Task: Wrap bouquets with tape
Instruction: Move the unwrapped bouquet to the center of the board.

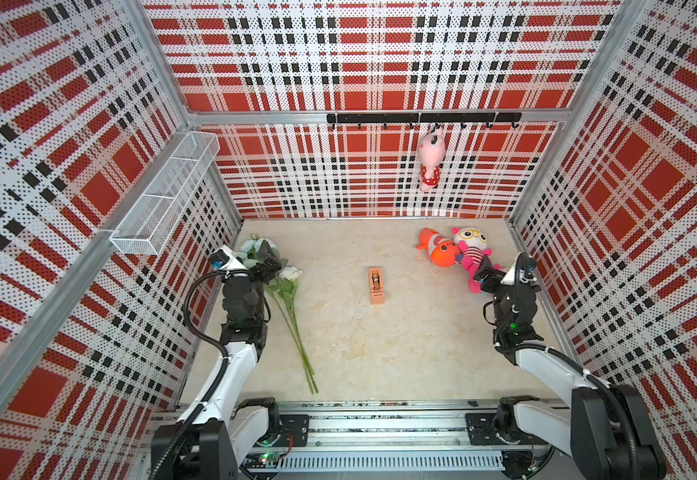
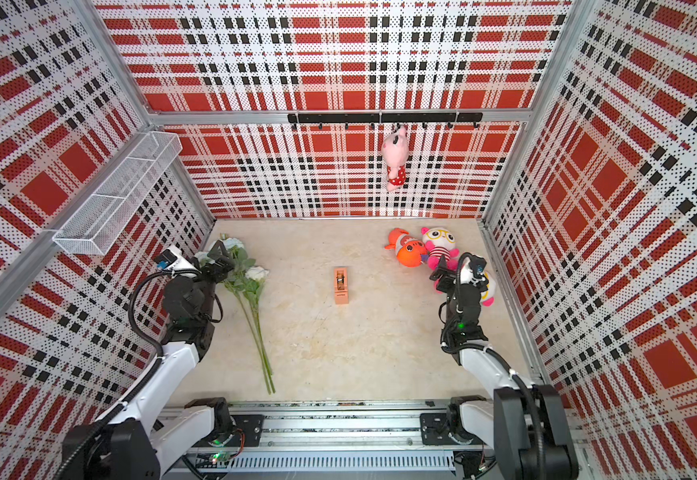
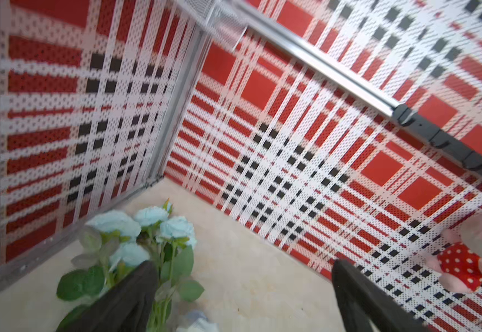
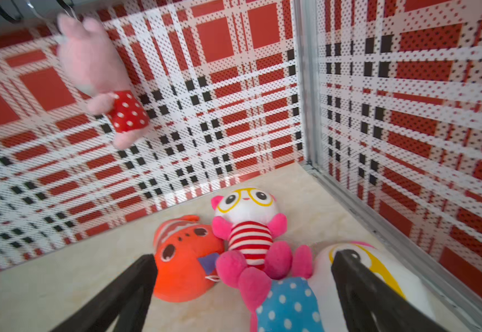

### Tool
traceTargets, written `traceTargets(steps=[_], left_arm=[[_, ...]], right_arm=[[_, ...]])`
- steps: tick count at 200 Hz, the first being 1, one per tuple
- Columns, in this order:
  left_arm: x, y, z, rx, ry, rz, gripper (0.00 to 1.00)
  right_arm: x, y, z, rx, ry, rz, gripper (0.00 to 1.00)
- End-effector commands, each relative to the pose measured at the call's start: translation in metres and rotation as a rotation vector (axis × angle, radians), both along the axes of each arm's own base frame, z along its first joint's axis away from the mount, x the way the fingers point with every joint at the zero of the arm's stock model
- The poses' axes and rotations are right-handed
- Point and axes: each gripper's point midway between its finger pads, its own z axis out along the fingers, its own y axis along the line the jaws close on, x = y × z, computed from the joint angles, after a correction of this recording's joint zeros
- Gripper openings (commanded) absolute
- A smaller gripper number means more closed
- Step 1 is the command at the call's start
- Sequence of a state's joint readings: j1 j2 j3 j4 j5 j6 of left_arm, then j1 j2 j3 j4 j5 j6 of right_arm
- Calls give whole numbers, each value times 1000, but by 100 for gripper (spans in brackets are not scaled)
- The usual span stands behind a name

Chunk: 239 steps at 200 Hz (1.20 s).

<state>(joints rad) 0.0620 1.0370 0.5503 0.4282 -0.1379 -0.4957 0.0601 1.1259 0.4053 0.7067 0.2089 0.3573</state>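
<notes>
The bouquet [image 1: 286, 286] of pale blue-white roses lies on the floor at the left, its long green stems [image 1: 303, 353] running toward the front rail. It shows in both top views [image 2: 251, 282]; its blooms [image 3: 147, 230] show at the lower left of the left wrist view. My left gripper [image 1: 272, 259] [image 2: 222, 259] [image 3: 244, 267] hovers open over the flower heads, one finger [image 3: 136, 290] in front of the leaves, holding nothing. The peach-orange tape dispenser [image 1: 376, 285] [image 2: 341, 285] stands mid-floor, apart from both arms. My right gripper [image 1: 483, 274] [image 2: 442, 272] [image 4: 244, 258] is open above the plush toys.
An orange plush fish [image 1: 440, 249] and a white-and-pink plush [image 1: 469, 245] lie at the back right; another, in blue polka dots [image 4: 288, 304], lies under the right gripper. A pink plush [image 1: 432, 158] hangs from the black hook rail [image 1: 421, 117]. A wire basket [image 1: 164, 195] juts from the left wall.
</notes>
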Motion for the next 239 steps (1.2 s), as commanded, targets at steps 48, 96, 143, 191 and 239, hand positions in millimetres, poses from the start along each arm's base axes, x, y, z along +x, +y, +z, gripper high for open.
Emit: traceTargets(steps=[48,96,143,191,239], left_arm=[[-31,-58,-158,-71,625,-30,98],[-44,-56,-203,-112,739,10,81],[-51,-57,-239,-123,836,23,59],[-47,-81,-262,-115,914,-49,31],[-49,-117,-267,-122,955,-148,19]], right_arm=[[5,140,-40,-20,360,562,100],[-11,151,-52,-42,402,645,100],[-15,147,-57,-60,416,631,100],[-15,143,-66,-72,451,609,100],[-19,149,-62,-48,461,648,100]])
